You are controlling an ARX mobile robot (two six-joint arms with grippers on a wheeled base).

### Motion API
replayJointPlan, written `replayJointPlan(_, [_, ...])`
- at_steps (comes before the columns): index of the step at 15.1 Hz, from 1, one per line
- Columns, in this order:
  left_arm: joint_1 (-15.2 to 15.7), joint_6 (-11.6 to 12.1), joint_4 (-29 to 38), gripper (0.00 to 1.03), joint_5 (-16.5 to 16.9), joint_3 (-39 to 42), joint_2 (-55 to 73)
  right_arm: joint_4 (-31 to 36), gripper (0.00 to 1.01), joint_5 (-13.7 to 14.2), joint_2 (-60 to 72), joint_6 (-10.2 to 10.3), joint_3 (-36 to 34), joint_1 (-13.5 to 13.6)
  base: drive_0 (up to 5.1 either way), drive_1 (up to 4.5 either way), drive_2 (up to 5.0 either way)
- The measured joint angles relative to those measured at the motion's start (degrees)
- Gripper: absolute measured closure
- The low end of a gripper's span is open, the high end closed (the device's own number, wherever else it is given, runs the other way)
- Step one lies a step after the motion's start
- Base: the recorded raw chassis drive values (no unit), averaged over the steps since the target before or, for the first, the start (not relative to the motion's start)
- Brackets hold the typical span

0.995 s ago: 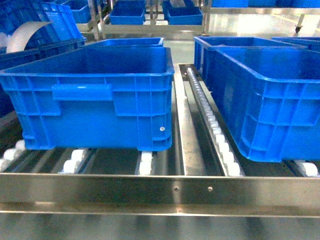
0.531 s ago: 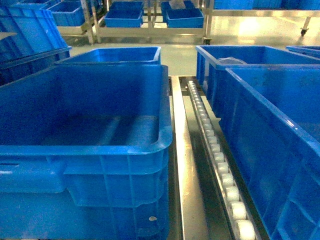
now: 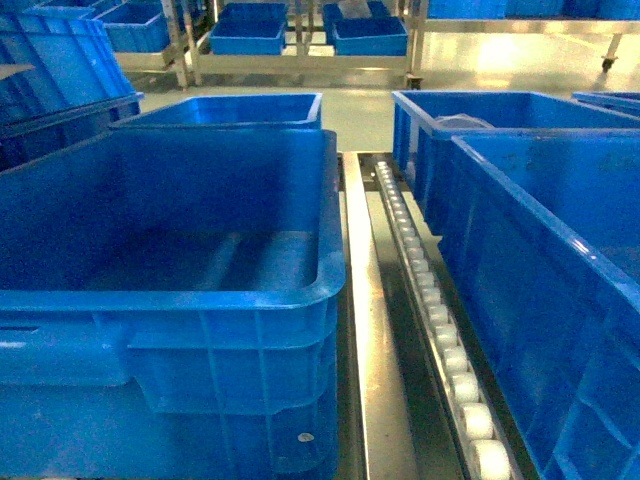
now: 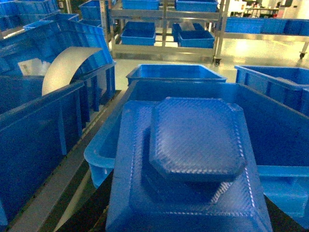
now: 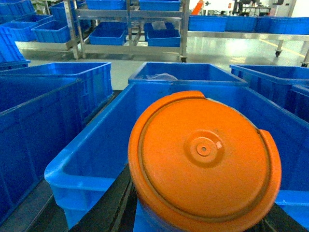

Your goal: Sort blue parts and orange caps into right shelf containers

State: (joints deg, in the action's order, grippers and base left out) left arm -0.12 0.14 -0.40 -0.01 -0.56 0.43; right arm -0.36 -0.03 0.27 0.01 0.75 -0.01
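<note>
Nothing shifted; crates (image 3: pixel 200 270) flanking roller rail (image 3: pixel 430 310)

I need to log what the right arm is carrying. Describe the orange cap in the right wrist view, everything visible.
The orange cap fills the lower middle of the right wrist view, its round flat end facing the camera. The face has a raised ring near the rim, a small central boss with a pale spot, and notches in the rim at upper middle and right. It looks like smooth, slightly scuffed plastic. It hangs in front of an open blue crate, whose floor shows nothing. The gripper holding it is partly hidden behind it; no lettering is visible.
</note>
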Motion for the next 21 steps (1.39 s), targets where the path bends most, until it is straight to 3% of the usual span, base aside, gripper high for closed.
replayJointPlan(13, [0.00,0.00,0.20,0.60,-0.07,0.00,0.00,0.00,0.58,0.00,0.00,0.00,0.00,0.00,0.0,0.00,0.0])
replayJointPlan(14, [-1.27,-0.28,6.97,0.60,-2.71,0.35,-0.09,2.71,0.58,1.62,-0.33,-1.27,-0.22,0.76,0.0,0.00,0.0])
replayJointPlan(15, [-3.58,-0.48,16.15,0.60,-3.74,0.33,1.70,12.44,0.58,5.75,0.11,-3.89,-0.15,2.91,0.0,0.00,0.0])
replayJointPlan(17, [-5.40,-1.31,32.54,0.60,-2.78,0.00,18.99,18.82,0.58,5.31,5.27,-6.45,0.13,2.86,0.0,0.00,0.0])
replayJointPlan(18, [-6.97,-1.46,43.85,0.60,-2.80,-1.03,31.87,26.03,0.58,2.71,12.70,-6.80,1.07,0.83,0.0,0.00,0.0])
replayJointPlan(20, [-10.19,-1.60,62.16,0.60,-2.43,-12.76,58.18,45.53,0.58,0.04,34.12,-7.26,6.78,-2.10,0.0,0.00,0.0])
replayJointPlan(21, [-10.43,-2.29,63.71,0.60,-2.62,-21.57,70.66,56.00,0.58,0.46,47.93,-7.63,11.13,-2.82,0.0,0.00,0.0])
